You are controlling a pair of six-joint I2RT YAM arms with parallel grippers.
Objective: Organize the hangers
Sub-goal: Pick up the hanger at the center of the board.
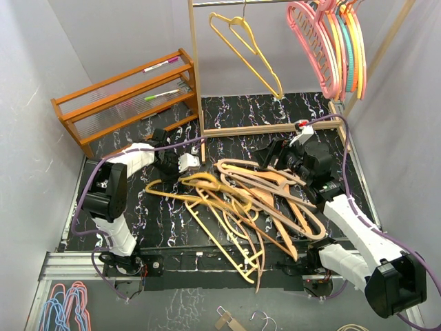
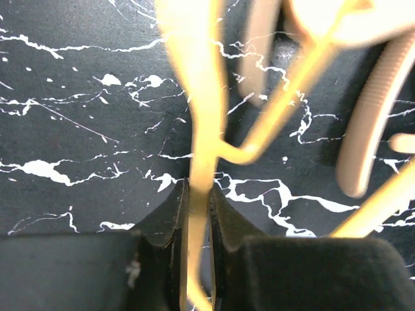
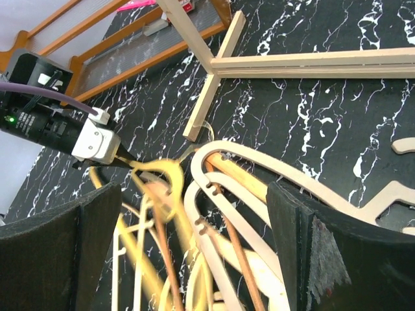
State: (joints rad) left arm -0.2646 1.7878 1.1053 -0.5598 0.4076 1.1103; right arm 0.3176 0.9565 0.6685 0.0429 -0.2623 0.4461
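At the pile's left edge, the left end effector (image 2: 198, 194) has its jaws pinched on a yellow hanger (image 2: 194, 97), whose bar runs straight out ahead of it into the tangled hangers (image 1: 255, 200) on the table (image 1: 275, 114); the right end effector (image 3: 194, 214) hovers spread wide over their far side.

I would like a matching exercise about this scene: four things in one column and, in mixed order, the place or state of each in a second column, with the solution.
Column A
1. left gripper
2. right gripper
3. pink hangers
4. green marker

Column B
a. hanging on the rail
b. closed on a yellow hanger
c. lying on the shelf rack
d. open, over the pile of hangers

Pairs: 1-b, 2-d, 3-a, 4-c.
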